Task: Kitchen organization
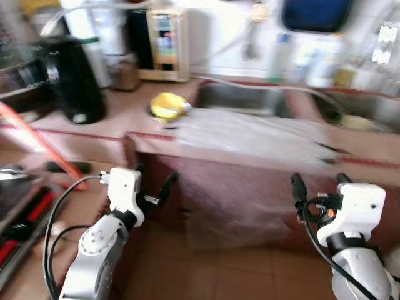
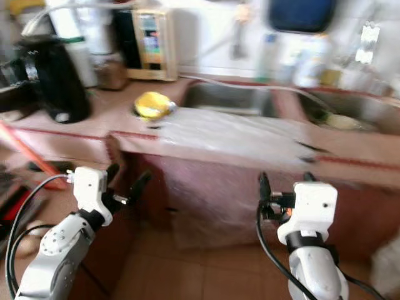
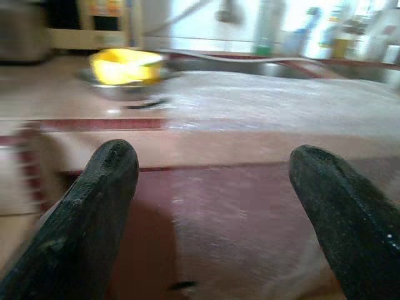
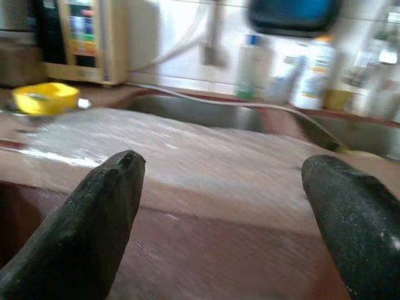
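A reddish stone counter (image 1: 94, 122) runs across in front of me, blurred by camera motion. On it sits a yellow bowl-like thing in a metal dish (image 1: 167, 106), left of a steel sink (image 1: 240, 100). A clear plastic sheet (image 1: 250, 140) covers the counter edge and hangs down its front. My left gripper (image 1: 154, 181) is open just above counter height, nearer to me than the yellow thing. My right gripper (image 1: 320, 183) is open too, lower right, facing the plastic-covered front. Both hold nothing.
A black kettle-like appliance (image 1: 72, 78) stands at the counter's left, a beige box appliance (image 1: 164, 45) against the wall. Bottles (image 4: 312, 65) line the wall behind the sink. A second basin (image 1: 359, 109) lies right. An orange handle (image 1: 34, 140) and other items are at left.
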Available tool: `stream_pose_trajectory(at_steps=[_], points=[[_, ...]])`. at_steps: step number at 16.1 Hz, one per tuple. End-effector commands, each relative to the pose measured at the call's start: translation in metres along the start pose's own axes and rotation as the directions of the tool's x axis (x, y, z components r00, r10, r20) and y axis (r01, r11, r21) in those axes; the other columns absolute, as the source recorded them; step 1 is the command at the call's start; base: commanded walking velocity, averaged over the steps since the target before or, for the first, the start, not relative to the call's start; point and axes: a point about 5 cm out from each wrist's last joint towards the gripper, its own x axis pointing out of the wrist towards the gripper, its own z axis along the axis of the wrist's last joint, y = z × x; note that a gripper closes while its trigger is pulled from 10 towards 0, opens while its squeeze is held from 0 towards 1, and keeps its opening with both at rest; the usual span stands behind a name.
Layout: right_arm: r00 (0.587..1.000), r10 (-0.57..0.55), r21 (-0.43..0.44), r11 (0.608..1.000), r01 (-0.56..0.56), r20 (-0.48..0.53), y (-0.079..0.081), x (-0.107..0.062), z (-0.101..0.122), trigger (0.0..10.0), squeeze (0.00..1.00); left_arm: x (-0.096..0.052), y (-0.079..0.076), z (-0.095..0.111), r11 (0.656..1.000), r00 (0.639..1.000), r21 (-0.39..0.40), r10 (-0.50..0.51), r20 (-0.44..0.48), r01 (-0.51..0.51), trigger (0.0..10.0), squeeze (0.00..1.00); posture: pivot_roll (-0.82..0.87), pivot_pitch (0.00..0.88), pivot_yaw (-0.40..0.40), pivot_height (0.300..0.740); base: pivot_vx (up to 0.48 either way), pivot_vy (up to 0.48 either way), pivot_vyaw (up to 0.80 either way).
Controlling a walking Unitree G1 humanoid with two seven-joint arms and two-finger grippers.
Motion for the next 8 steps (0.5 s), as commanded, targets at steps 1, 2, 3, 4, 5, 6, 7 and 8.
stream_pose_trajectory(at_steps=[1,2,3,4,5,6,7,8], points=[[1.000,0.016,0.010,1.000,-0.016,0.000,0.0040,0.0001,-0.0003,10.0,0.00,-0.0024,0.0064,-0.0003,1.000,1.000,0.018,0.024,-0.014,-0.023,10.0,0.00,0.06,0.000,-0.018,0.740,0.341,0.000,0.00],[1.000,0.016,0.009,1.000,-0.016,-0.001,0.0036,0.0001,-0.0003,10.0,0.00,-0.0025,0.0071,-0.0011,0.999,0.999,0.009,0.045,-0.019,-0.045,10.0,0.00,0.06,0.000,-0.020,0.740,0.000,0.000,0.00],[1.000,0.016,0.009,1.000,-0.016,-0.002,0.0034,0.0002,-0.0006,10.0,0.00,-0.0025,0.0089,-0.0024,0.998,0.998,0.021,0.058,-0.033,-0.057,10.0,0.00,0.06,0.000,-0.020,0.740,0.000,0.000,0.00],[1.000,0.016,0.009,1.000,-0.016,-0.003,0.0034,0.0008,-0.0007,10.0,0.00,-0.0022,0.0089,-0.0024,0.998,0.998,0.020,0.058,-0.032,-0.057,10.0,0.00,0.06,0.000,-0.020,0.740,0.000,0.000,0.00],[1.000,0.017,0.009,1.000,-0.017,-0.004,0.0035,0.0010,-0.0009,10.0,0.00,-0.0022,0.0089,-0.0025,0.998,0.998,0.021,0.058,-0.032,-0.057,10.0,0.00,0.06,0.000,-0.020,0.740,0.000,0.000,0.00],[1.000,0.018,0.009,1.000,-0.018,-0.004,0.0037,0.0011,-0.0011,10.0,0.00,-0.0022,0.0089,-0.0024,0.998,0.998,0.022,0.057,-0.032,-0.057,10.0,0.00,0.06,0.000,-0.020,0.740,0.000,0.000,0.00],[1.000,0.016,0.010,1.000,-0.016,-0.005,0.0041,0.0012,-0.0019,10.0,0.00,-0.0022,0.0088,-0.0024,0.998,0.998,0.024,0.054,-0.032,-0.053,10.0,0.00,0.06,0.000,-0.019,0.740,0.000,-0.285,0.00],[1.000,0.017,0.011,1.000,-0.017,-0.005,0.0045,0.0012,-0.0020,10.0,0.00,-0.0022,0.0090,-0.0024,0.998,0.998,0.026,0.053,-0.032,-0.052,10.0,0.00,0.06,0.000,-0.020,0.740,0.000,-0.319,0.00]])
